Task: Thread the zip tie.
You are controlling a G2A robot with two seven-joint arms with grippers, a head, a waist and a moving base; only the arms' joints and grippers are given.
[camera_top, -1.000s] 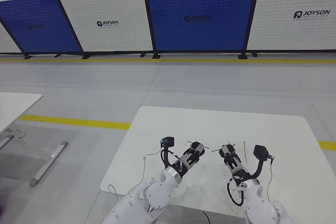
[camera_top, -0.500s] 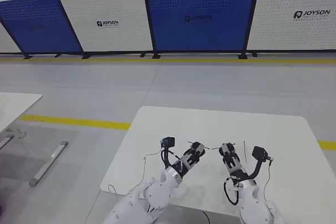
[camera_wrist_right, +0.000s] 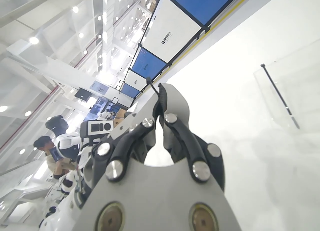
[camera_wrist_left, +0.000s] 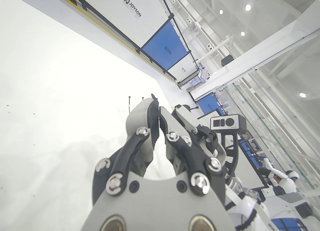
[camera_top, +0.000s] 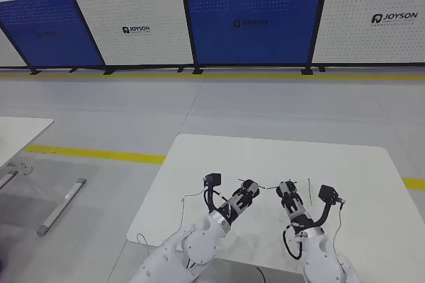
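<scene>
Above the table my two grippers face each other, a small gap apart. My right gripper (camera_top: 287, 189) (camera_wrist_right: 160, 87) is shut on a thin black zip tie, whose square head (camera_wrist_right: 149, 80) sticks out past the fingertips towards the left arm. My left gripper (camera_top: 248, 187) (camera_wrist_left: 157, 103) is shut too. In the top view a thin black strip (camera_top: 240, 180) juts from its far side; the left wrist view hides any strip between the pads. The right gripper (camera_wrist_left: 182, 112) sits just to the right of the left one.
A spare black zip tie (camera_top: 309, 187) (camera_wrist_right: 278, 92) lies straight on a clear sheet (camera_wrist_right: 302, 74) just right of the right gripper. The white table stretches away bare behind both arms. A second table (camera_top: 10, 138) stands far off to the left.
The right arm has edged slightly left, closing the gap to the left gripper. The left arm has stayed put.
</scene>
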